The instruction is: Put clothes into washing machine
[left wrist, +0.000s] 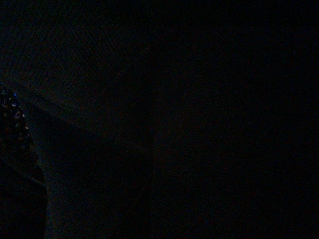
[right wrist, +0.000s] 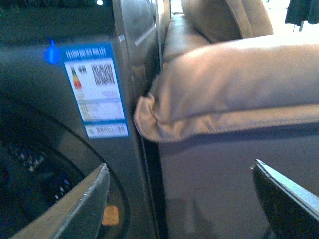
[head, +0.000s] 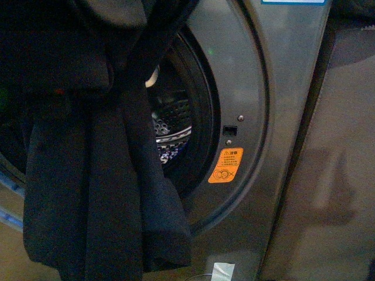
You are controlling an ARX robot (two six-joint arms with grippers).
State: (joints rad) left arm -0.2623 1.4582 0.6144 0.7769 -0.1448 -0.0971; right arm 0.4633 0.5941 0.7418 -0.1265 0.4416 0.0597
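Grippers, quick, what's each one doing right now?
Left gripper: cannot be told; its wrist view is dark.
Right gripper: open, holding nothing.

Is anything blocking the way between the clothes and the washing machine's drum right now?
Nothing visible does. The clothes hang directly in front of the washing machine's opening, and its steel drum shows behind them with no door across it. The left wrist view is dark.
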